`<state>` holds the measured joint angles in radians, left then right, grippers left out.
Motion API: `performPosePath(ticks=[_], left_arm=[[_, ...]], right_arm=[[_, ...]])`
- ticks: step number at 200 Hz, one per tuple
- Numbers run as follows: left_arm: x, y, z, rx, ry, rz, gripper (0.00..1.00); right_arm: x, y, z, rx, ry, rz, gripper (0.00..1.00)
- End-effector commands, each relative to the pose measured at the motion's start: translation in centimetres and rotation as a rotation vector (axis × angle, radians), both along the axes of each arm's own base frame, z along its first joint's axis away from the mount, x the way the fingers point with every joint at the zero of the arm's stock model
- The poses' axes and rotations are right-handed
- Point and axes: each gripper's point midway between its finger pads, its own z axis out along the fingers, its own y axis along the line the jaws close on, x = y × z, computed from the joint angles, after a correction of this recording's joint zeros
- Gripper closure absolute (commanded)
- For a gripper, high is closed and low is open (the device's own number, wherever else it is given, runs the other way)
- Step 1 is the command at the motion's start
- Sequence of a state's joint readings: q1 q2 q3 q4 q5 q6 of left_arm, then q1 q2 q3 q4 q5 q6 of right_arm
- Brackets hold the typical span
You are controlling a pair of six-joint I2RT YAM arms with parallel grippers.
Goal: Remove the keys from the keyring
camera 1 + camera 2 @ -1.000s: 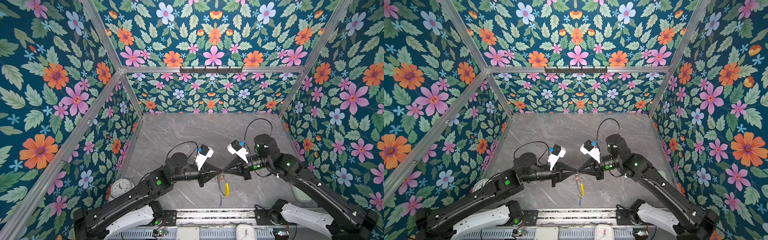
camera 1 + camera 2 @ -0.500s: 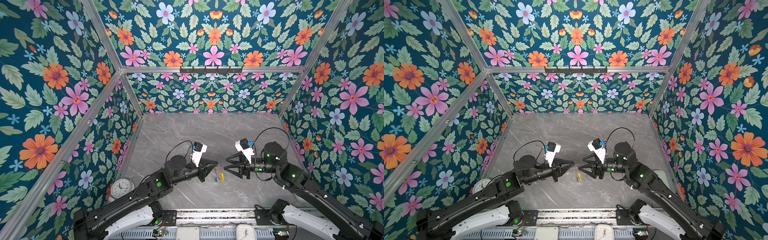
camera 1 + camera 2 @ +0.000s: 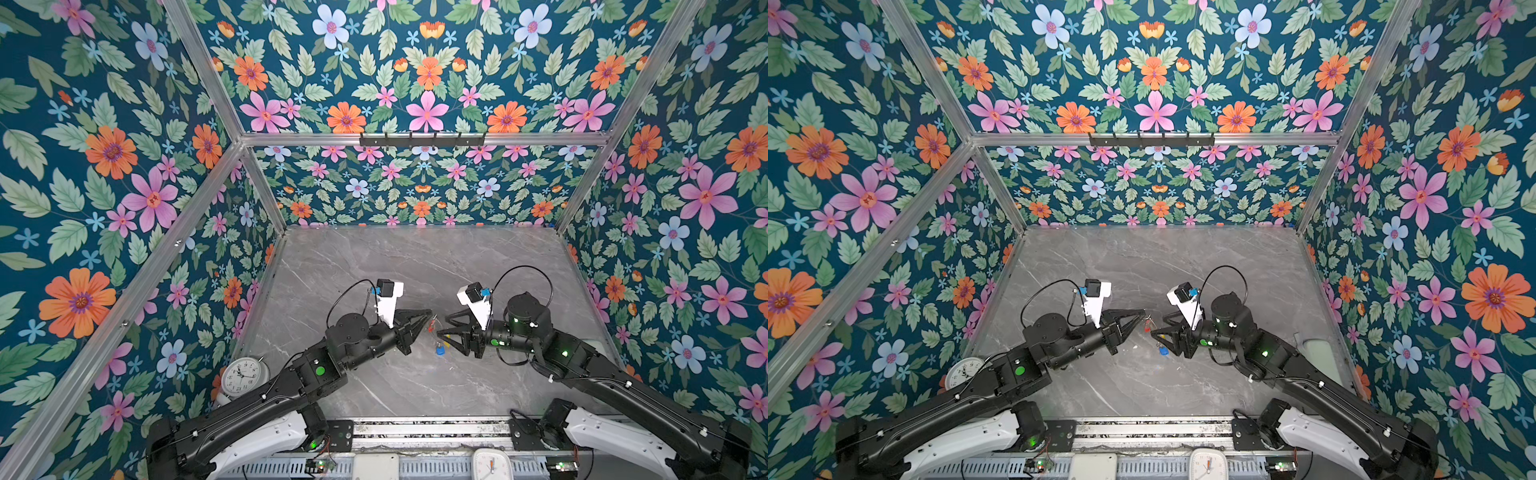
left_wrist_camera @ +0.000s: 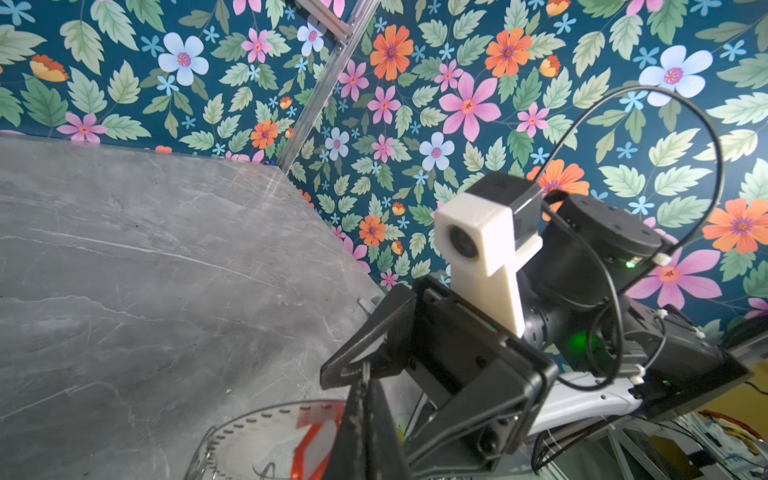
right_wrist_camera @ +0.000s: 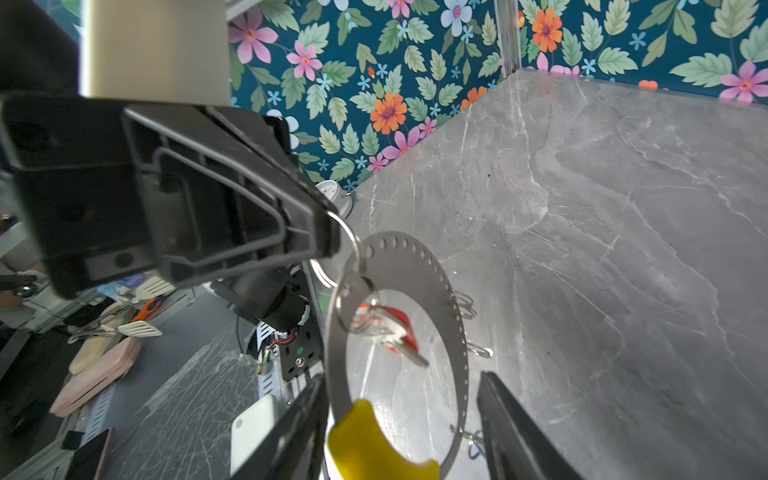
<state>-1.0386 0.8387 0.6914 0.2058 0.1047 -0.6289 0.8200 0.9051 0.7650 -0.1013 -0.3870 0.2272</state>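
The left gripper [image 3: 428, 318], jaws pressed together, pinches a small wire split ring [image 5: 351, 241] at the edge of the flat, perforated silver-grey hoop keyring [image 5: 415, 266]. A silver key with a red plastic tag [image 5: 388, 322] dangles from that ring, inside the hoop. The hoop's yellow plastic sleeve [image 5: 374, 444] sits between the spread jaws of the right gripper [image 3: 442, 326], over the near middle of the grey marble tabletop [image 3: 374, 270]. A blue-tagged key [image 3: 439, 350] shows just nearer; its attachment is unclear. Two keys, one hoop.
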Motion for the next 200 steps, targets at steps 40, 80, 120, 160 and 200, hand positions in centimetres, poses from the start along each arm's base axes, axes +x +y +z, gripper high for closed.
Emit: performPosePath(ticks=[40,80,120,160,200], left_arm=[[0.1,0.1,2.0,-0.076,-0.027,0.006,1.0],[0.2,0.2,1.8,-0.07,-0.018,0.017,1.0],[0.8,0.3,1.3,-0.047,-0.003,0.046,1.0],[1.1,0.4,1.0,-0.034,0.004,0.07,1.0],[1.2,0.4,0.9,-0.033,-0.014,0.071,1.0]], right_arm=[[0.8,0.8,-0.2,-0.076,-0.094,-0.04,0.55],[0.8,0.6,0.0,-0.088,-0.108,-0.042,0.74],[0.6,0.7,0.6,-0.093,-0.124,-0.041,0.99],[0.4,0.8,0.8,-0.102,-0.127,-0.034,1.0],[-0.2,1.3,1.1,-0.102,-0.132,-0.016,1.0]])
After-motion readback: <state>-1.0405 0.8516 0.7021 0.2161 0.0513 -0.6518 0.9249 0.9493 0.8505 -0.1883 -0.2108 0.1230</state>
